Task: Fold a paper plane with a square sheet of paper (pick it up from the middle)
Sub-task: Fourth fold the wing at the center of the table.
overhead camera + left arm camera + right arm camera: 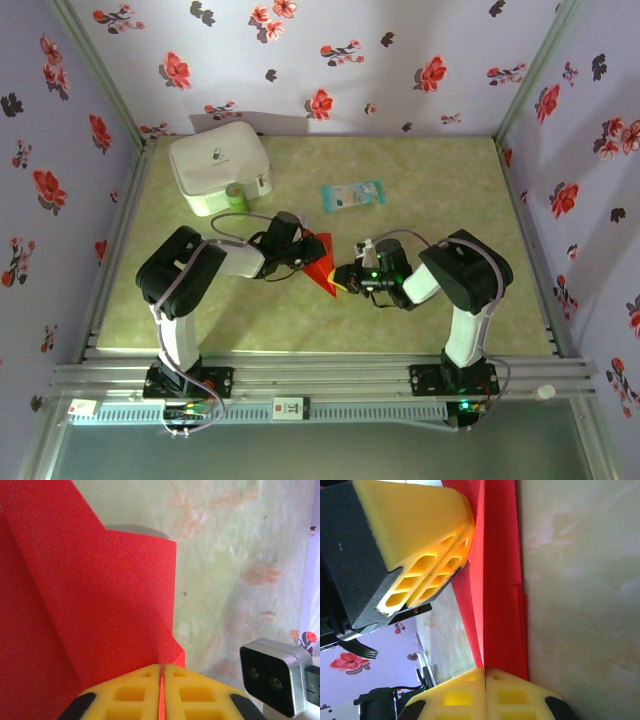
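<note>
Two pairs of yellow pads are pinched tight on one piece, the red paper (90,605). In the left wrist cam we see the left gripper (161,672) w/ its pads pressed together and only a thin red sliver btwn them, so it holds the paper by an edge. The sheet fans up and left from there w/ a diagonal crease and a stepped upper edge. In the right wrist cam the right gripper (485,677) is likewise closed, and the paper (495,580) runs as a narrow layered strip down into the seam of its pads. The left gripper (427,545) shows there too, at upper left, its fingers against the same strip. From the top cam we see the left gripper (305,250) and right gripper (345,275) facing each other near table ctr, w/ the paper (320,268) a small pointed red shape btwn them, over the green-marbled table (430,200). A grey camera block (274,677) sits just beside the paper at lower right of the left wrist view. Further back, well apart from the grippers, we see a pale blue packet (352,194), a white case (220,165) at the far-left corner, and a small green object (237,197) touching its near edge.
</note>
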Motion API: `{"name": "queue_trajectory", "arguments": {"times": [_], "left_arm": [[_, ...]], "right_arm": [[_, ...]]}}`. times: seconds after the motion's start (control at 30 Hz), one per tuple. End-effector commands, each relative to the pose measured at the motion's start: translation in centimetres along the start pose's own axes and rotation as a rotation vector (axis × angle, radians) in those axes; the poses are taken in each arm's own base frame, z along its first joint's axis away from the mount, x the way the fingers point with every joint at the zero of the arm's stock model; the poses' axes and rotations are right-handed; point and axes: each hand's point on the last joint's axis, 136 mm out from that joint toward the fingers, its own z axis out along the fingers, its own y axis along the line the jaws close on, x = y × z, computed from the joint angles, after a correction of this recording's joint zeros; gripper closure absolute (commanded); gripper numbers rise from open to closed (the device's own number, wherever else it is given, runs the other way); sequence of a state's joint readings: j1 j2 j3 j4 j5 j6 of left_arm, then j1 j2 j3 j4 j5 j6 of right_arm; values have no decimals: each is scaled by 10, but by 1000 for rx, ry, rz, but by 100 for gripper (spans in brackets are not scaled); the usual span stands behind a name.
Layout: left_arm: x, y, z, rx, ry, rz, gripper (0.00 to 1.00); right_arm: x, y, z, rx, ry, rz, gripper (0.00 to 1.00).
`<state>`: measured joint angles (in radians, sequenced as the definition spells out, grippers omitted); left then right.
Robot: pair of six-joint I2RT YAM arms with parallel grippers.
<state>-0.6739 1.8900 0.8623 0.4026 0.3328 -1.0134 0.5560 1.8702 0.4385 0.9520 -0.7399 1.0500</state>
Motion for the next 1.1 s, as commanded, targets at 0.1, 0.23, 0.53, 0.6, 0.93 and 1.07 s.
{"name": "queue_trajectory", "arguments": {"times": [0.1, 0.23, 0.53, 0.6, 0.93, 1.07], "left_arm": [[-1, 11, 9, -38, 20, 24, 90], [1, 16, 10, -54, 31, 25, 90], [10, 27, 14, -84, 73, 25, 90], [13, 29, 15, -88, 81, 22, 90], [15, 31, 13, -89, 85, 21, 91], [15, 29, 12, -85, 84, 25, 91]], "right_arm": [[2, -26, 1, 94, -3, 43, 100], [2, -26, 1, 96, -4, 45, 100], [-1, -14, -1, 71, -9, 42, 95], [-2, -8, -3, 67, -10, 32, 91], [15, -8, -10, 193, 53, -33, 81], [18, -10, -11, 229, 59, -44, 79]]}}
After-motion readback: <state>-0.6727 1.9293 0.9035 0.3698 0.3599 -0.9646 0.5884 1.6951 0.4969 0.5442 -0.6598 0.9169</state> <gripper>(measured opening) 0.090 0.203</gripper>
